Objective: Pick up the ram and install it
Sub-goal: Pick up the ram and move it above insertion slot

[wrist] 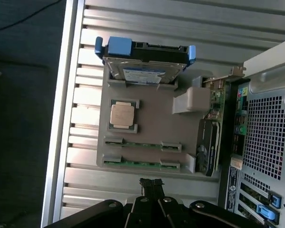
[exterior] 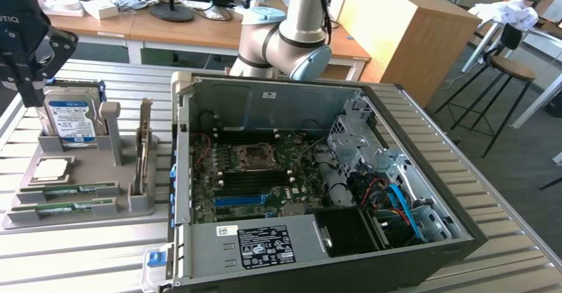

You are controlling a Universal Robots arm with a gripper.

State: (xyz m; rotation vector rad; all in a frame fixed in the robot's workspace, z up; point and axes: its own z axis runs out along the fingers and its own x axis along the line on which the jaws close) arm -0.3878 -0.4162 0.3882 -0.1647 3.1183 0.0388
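While the gripper [exterior: 29,92] hung in the upper left of the exterior view with its fingers pressed together and holding nothing, the ram [exterior: 63,209] stood on its long edge in the grey holder [exterior: 79,224] at the lower left. Another stick like it [exterior: 67,191] stood just beside. Slots in the holder held each part on its own, easy to reach. The open computer case [exterior: 263,102] sat in the middle with its board [exterior: 255,181] facing up, likely so a stick could go in from above.
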